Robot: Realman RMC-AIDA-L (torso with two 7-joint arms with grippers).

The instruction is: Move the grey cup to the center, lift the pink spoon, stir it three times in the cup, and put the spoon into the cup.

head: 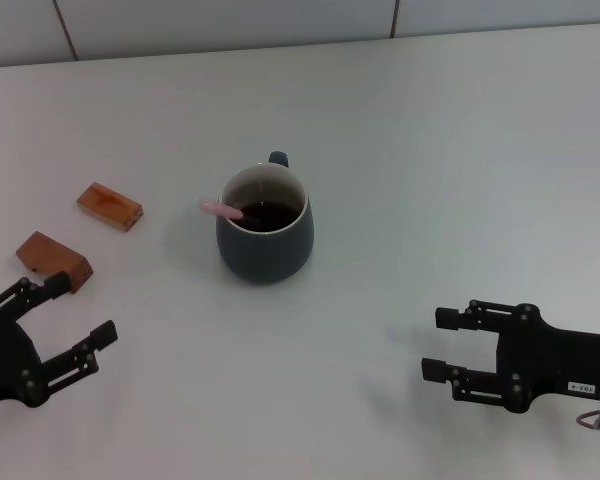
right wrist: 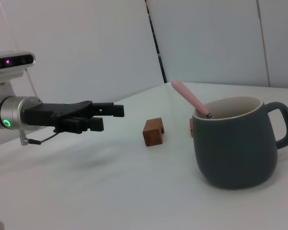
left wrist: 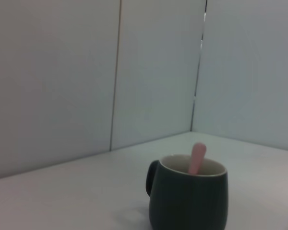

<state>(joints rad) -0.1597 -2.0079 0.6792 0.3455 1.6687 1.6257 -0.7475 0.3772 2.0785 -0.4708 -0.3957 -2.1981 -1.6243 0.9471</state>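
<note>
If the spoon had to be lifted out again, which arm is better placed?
Probably left. The pink spoon leans in the grey cup toward the robot's left, facing the open left gripper. The open right gripper sits opposite.

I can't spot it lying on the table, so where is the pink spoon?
In the head view the pink spoon stands inside the grey cup near the table's middle, its handle leaning over the rim toward the wooden blocks on the robot's left.

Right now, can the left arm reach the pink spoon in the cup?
Probably yes. The left claw is open, and only bare table lies between it and the pink spoon, whose handle leans over the grey cup rim toward that side.
</note>
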